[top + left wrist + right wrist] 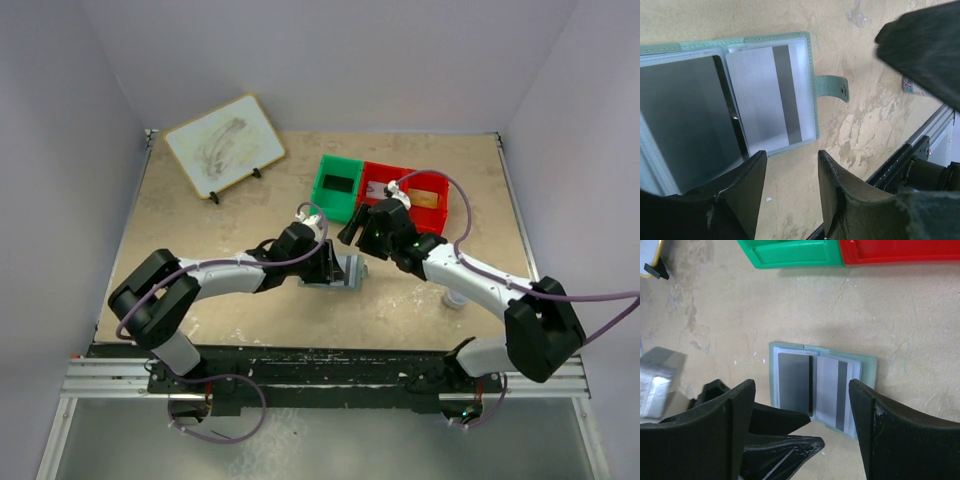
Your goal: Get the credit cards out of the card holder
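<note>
The card holder (pixel 346 273) lies open on the table between my grippers, its grey-green rim and snap strap (pixel 833 88) showing. Its left panel holds a dark card (pixel 687 115), its right panel a white card with a grey stripe (pixel 767 95). In the right wrist view the holder (pixel 867 372) shows the dark card (pixel 794 382) and the striped card (pixel 832 390). My left gripper (pixel 790 159) is open and empty at the holder's near edge, low over the table. My right gripper (pixel 801 385) is wide open and empty above the holder. In the top view the left gripper (pixel 331 264) and right gripper (pixel 356 232) flank the holder.
A green bin (pixel 338 185) and a red bin (pixel 405 195) stand side by side behind the holder; the red one holds an orange-brown card (pixel 425 198). A white board on a stand (pixel 224 143) is at the back left. The table's metal front rail (pixel 920 150) is close.
</note>
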Available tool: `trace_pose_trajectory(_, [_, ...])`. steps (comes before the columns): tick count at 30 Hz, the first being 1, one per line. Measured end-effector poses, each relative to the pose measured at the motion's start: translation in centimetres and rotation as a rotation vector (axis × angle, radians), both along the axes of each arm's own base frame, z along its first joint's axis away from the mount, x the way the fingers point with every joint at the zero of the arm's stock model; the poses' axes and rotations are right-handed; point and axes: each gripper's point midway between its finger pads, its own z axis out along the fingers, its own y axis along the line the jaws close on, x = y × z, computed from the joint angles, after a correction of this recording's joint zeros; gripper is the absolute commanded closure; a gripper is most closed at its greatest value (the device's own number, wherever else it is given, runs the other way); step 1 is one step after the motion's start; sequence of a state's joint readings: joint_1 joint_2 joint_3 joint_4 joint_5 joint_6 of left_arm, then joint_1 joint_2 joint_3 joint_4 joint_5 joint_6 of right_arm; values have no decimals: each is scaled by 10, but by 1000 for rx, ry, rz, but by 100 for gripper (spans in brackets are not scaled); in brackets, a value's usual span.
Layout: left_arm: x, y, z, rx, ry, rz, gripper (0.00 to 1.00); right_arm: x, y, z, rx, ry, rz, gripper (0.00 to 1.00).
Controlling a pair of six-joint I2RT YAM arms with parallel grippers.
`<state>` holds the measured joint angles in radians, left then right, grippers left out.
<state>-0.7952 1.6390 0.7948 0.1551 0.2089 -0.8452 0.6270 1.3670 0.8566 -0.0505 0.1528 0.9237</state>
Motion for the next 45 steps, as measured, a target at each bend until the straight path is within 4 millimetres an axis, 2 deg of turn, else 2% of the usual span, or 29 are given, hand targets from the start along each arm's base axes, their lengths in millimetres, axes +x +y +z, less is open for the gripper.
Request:
trace_pose_trajectory(3, [4, 7, 9, 17, -33, 29, 57, -2, 5, -8, 3, 26, 21, 32])
trace_pose_trajectory(6, [9, 17, 24, 30, -85, 68, 57, -4, 11, -14, 20, 50, 50, 35])
trace_pose_trajectory(9, [15, 30, 40, 41, -143, 127, 57, -4, 22, -11, 68, 41, 89, 39])
trace_pose_trajectory(11, [18, 40, 44, 61, -167, 168, 57, -4, 29, -8, 102, 31, 119, 49])
trace_pose_trajectory(12, [19, 44, 44, 74, -174, 187, 57, -5, 34, -7, 120, 32, 139, 51])
trace_pose_trajectory(16, [23, 59, 36, 139, -175, 237, 57, -8, 46, -20, 151, 71, 181, 48])
trace_pose_trajectory(22, [27, 74, 29, 196, -171, 282, 54, -27, 42, -50, 204, 137, 192, 50])
trace_pose_trajectory(29, [36, 86, 26, 221, -171, 327, 58, -27, 53, -56, 253, 150, 236, 55])
trace_pose_trajectory(34, [38, 84, 16, 225, -144, 314, 63, -27, 58, -58, 278, 152, 257, 57])
trace_pose_trajectory(40, [35, 67, -1, 226, -77, 246, 66, -29, 56, -77, 273, 199, 249, 59])
trace_pose_trajectory(45, [34, 58, -2, 209, -55, 214, 71, -36, 53, -94, 291, 242, 256, 61])
